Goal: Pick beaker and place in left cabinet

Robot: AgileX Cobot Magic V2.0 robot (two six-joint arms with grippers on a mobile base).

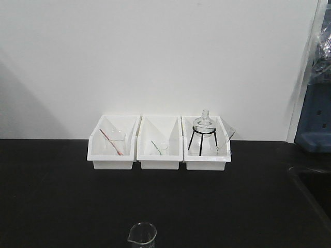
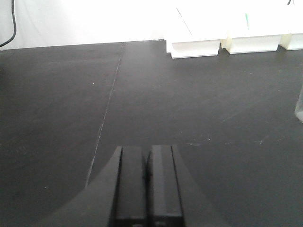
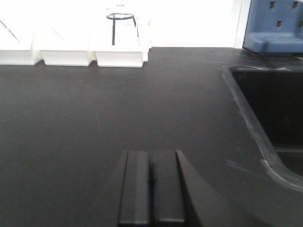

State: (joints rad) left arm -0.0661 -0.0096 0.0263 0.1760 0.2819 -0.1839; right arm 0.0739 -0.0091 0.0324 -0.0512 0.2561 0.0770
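The beaker (image 1: pixel 142 235), small, clear, with a pour spout, stands upright on the black countertop at the bottom centre of the front view. A sliver of its clear wall shows at the right edge of the left wrist view (image 2: pixel 299 104). My left gripper (image 2: pixel 147 156) is shut and empty, low over the counter, left of the beaker. My right gripper (image 3: pixel 151 161) is shut and empty over bare counter. The beaker is out of the right wrist view. The left cabinet is the left white bin at the back wall. Neither gripper shows in the front view.
Three white bins (image 1: pixel 159 143) stand in a row at the back wall; the right one holds a round flask on a black tripod (image 1: pixel 202 133). A sink basin (image 3: pixel 270 109) is sunk into the counter on the right. A blue object (image 3: pixel 277 28) stands behind it.
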